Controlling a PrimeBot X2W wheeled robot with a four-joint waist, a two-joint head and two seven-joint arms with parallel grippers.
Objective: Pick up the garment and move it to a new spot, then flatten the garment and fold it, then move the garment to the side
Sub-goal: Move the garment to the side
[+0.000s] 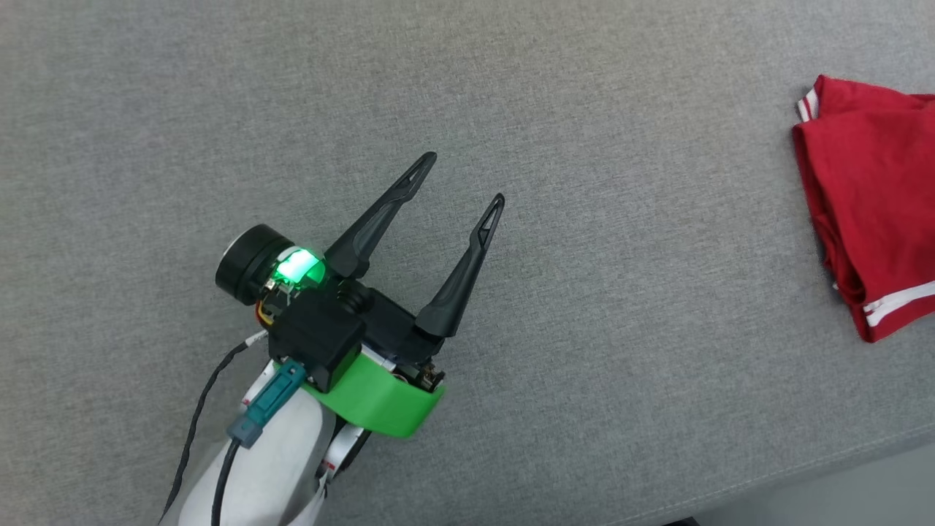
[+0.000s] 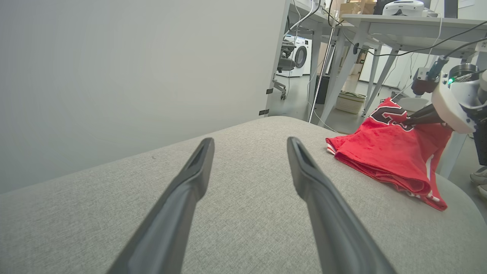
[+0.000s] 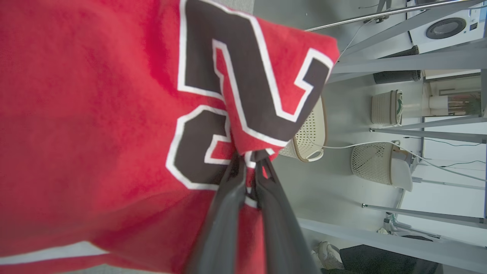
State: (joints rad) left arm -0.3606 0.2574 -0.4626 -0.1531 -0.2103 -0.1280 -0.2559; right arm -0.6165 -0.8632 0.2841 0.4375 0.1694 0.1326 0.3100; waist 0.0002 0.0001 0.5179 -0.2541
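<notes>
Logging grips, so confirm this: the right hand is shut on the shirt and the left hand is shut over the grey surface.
Wrong on the left hand: it is open wide, as the head view shows. The right hand is shut on the shirt, and the left is over the grey surface.

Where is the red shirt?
The red shirt lies bunched at the head view's right edge on the grey cushion, its printed part pinched by the right gripper.

The garment (image 3: 95, 114) is soft matt cloth, the tabletop (image 1: 584, 365) coarse grey weave (fingers (image 1: 363, 236): smooth plastic).
</notes>
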